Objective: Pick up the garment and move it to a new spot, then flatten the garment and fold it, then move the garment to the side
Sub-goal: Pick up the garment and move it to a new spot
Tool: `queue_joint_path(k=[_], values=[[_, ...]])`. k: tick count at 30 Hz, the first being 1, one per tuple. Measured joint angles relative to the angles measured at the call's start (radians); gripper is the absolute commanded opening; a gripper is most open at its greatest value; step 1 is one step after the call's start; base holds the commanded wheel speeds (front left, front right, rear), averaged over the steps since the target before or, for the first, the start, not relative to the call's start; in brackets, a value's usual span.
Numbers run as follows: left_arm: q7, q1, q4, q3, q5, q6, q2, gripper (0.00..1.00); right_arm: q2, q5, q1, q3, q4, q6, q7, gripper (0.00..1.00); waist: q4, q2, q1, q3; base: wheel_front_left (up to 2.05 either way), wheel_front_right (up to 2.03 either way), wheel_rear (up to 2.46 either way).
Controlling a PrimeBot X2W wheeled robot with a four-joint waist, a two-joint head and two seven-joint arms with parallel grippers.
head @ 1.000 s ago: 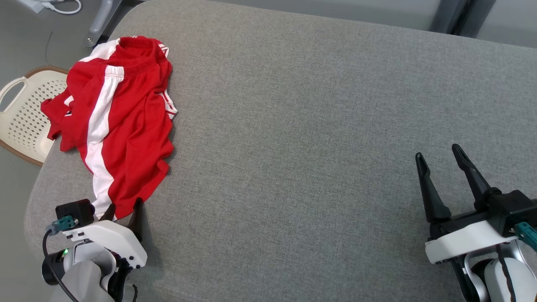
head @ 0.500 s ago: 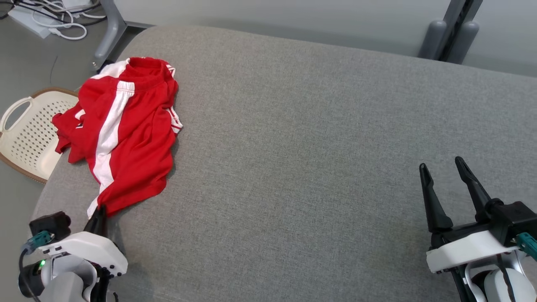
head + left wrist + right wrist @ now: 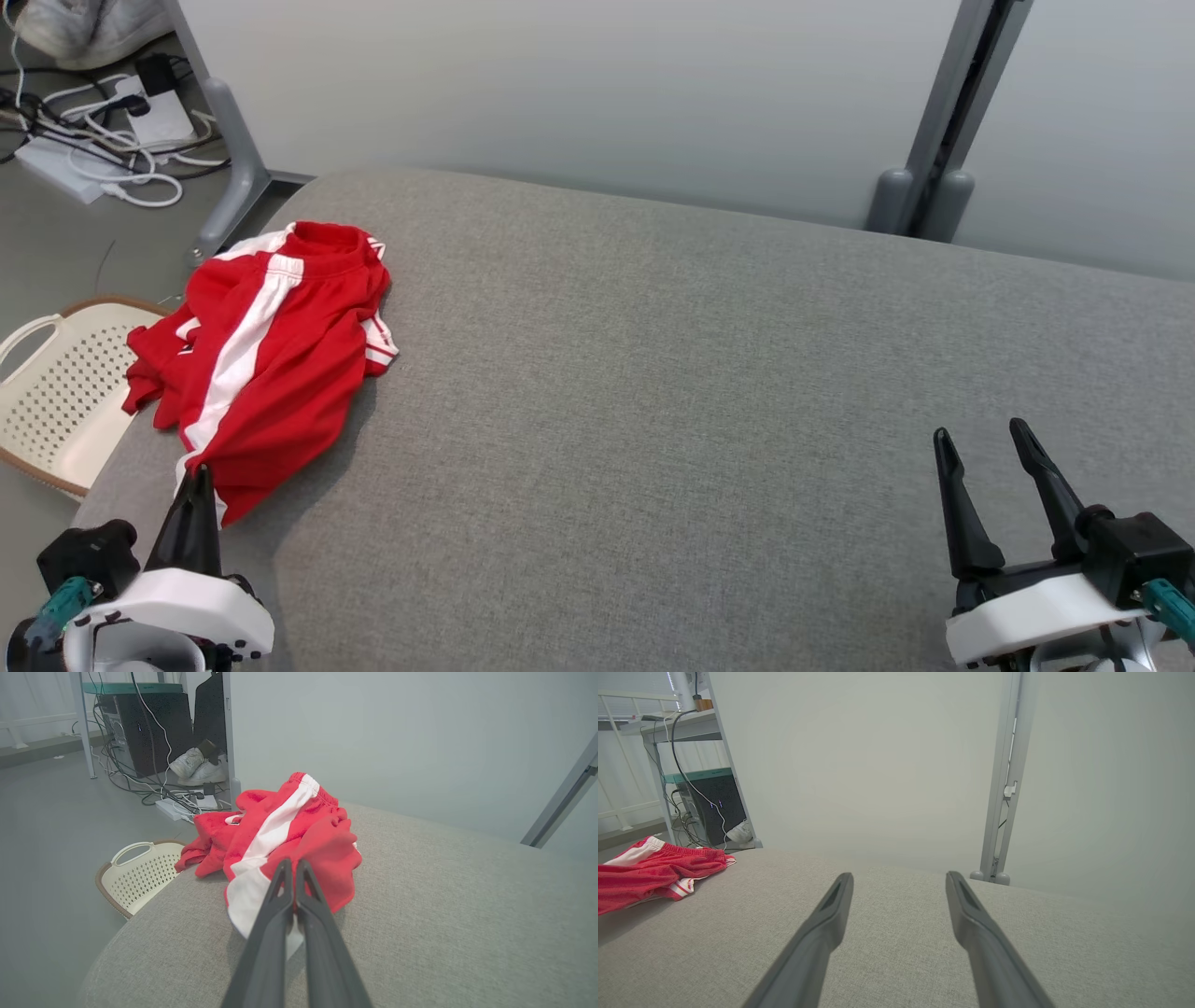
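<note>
Left gripper (image 3: pixel 196 474) pinched shut on near hem of garment (image 3: pixel 280 373), close to left edge of table (image 3: pixel 653 392). Garment bunched at far-left corner, one fold spilling over left edge above basket (image 3: pixel 47 411). Right gripper (image 3: pixel 979 431) spread open at near right, well apart. Broad open table surface between.

Head view looks steeply down from above onto the grey cushion (image 3: pixel 653 373); both wrist views skim low along it toward the wall (image 3: pixel 878 765); all three share the red garment (image 3: pixel 280 373), left wrist nearest.
</note>
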Motion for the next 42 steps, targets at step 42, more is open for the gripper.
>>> queue_joint_path(k=[42], values=[[0.199,-0.316,-0.534,-0.464,0.113,-0.062,-0.148,0.0,0.018,0.025,-0.081,-0.052,-0.087,0.0,-0.012,1.0,-0.504,0.0,0.0,0.207,0.0,0.0,0.0]])
